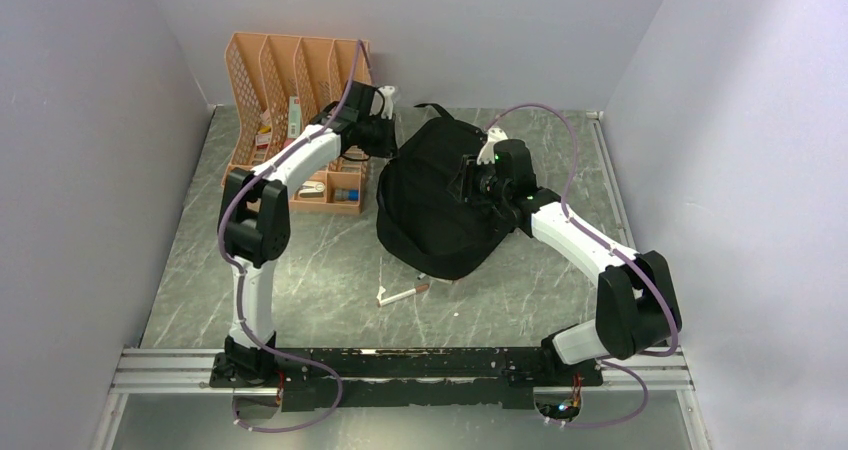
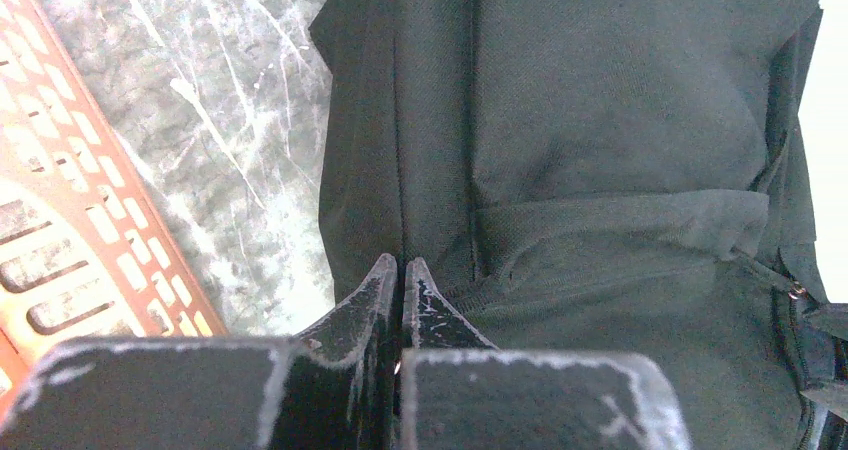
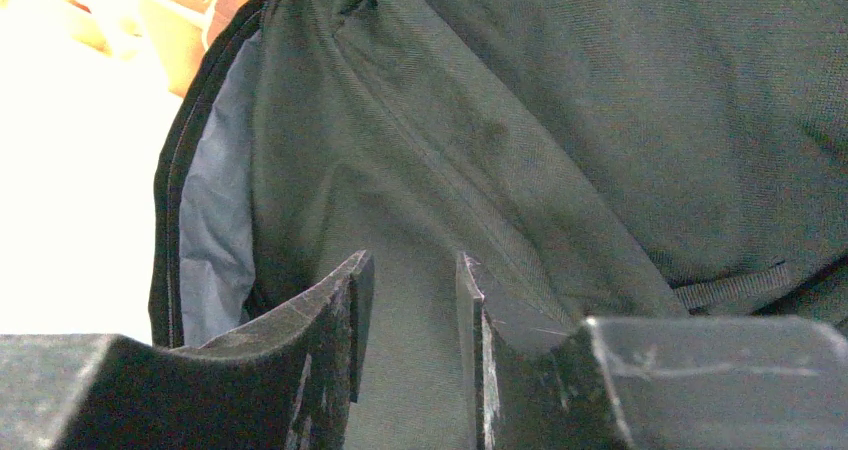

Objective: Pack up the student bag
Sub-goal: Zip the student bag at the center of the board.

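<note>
Left gripper [image 2: 401, 270] closed tight, fingertips meeting with only a hairline between them, right at a vertical seam of the student bag [image 2: 600, 120]; impossible to tell whether a fold of cloth is nipped there or the tips merely rest against it. Just beyond and to the right of those tips, a stitched flap across the black fabric and, further right, a zipper pull [image 2: 794, 290] close to the frame edge. To the left of the gripper, a strip of grey marbled worktop [image 2: 230, 120], then the orange lattice organizer [image 2: 70, 220], cut off by the frame. Right gripper [image 3: 412, 265] partly open, fingers apart with bag fabric showing through the gap, nothing clamped between them; unclear whether the tips touch the cloth. Left of that gripper, the bag's mouth gaping, pale grey lining [image 3: 210, 230] visible inside a dark zippered rim, contents out of sight; beyond it only washed-out glare. Right of it, a webbing strap [image 3: 730, 288] low on the panel. From above, bag slumped in a dome on the middle of the worktop between both wrists, both sets of fingertips hidden under the wrist housings. Nearer the arm bases than either gripper, a slim white pen [image 1: 402, 294] flat on the worktop just beside the bag's near edge, its detail too small to make out. In the organizer beside the left arm, small items half hidden by the arm, not identifiable.
</note>
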Tool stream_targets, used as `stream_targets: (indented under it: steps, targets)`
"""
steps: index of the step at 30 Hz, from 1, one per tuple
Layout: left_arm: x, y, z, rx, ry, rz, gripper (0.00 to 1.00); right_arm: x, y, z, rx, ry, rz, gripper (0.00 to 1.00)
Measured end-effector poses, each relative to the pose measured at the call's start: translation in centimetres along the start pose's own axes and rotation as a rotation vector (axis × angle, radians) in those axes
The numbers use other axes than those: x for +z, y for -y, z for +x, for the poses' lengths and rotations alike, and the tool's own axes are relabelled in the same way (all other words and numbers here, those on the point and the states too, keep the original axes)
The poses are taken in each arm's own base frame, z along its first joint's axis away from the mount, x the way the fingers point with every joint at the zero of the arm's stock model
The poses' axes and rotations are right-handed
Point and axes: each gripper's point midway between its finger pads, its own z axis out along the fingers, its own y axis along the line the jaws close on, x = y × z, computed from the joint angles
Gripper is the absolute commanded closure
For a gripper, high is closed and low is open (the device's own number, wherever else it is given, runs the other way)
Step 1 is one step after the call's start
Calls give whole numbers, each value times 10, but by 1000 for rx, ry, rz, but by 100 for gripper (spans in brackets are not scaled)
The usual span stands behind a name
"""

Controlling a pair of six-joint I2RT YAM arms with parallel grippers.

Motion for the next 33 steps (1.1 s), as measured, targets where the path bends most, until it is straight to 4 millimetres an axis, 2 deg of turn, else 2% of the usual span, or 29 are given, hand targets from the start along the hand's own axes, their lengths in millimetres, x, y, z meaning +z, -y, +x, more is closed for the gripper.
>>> stream_targets:
  steps: [6, 13, 17, 22, 33]
  targets:
    - [-3, -2, 3, -23, 9, 26, 95, 0, 0, 0, 0, 0, 0, 61]
    - [-8, 0, 24, -21, -19, 48, 95, 0, 0, 0, 1, -1, 0, 60]
    - [-19, 2, 32, -10, -28, 45, 84, 2, 0, 3, 2, -8, -3, 60]
    - [-22, 3, 30, -7, -21, 46, 69, 2, -1, 3, 2, -10, -9, 60]
    - [-23, -1, 23, -9, -3, 18, 65, 2, 0, 3, -2, -11, -8, 59]
